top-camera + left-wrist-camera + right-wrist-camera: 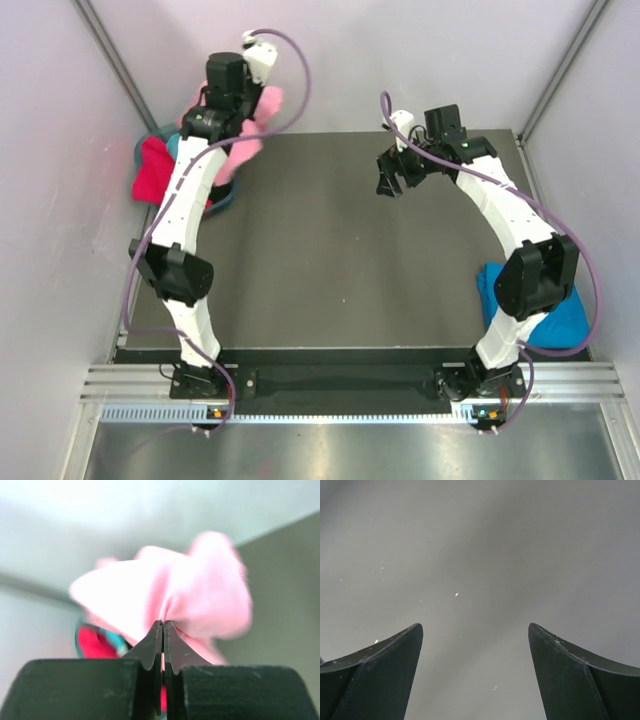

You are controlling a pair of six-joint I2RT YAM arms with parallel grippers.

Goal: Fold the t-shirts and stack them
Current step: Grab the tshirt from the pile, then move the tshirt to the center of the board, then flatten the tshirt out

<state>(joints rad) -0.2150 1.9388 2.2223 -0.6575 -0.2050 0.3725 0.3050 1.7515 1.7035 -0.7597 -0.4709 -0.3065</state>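
My left gripper point(164, 624) is shut on a bunched fold of the light pink t-shirt point(170, 595), held up at the table's far left corner. From above, the pink t-shirt point(252, 125) hangs beside the left wrist, over a pile with a red t-shirt point(152, 172) and a teal one point(222, 197). The red t-shirt point(95, 644) and a strip of teal show below the pink cloth in the left wrist view. A bright blue t-shirt point(565, 318) lies folded at the table's right edge. Over bare tabletop, my right gripper point(476, 630) is open and holds nothing; from above the right gripper point(390, 183) hovers at the far middle.
The dark table mat point(330, 260) spreads between the two arms. Pale walls close in on the left, far and right sides. A metal rail point(340, 385) runs along the near edge by the arm bases.
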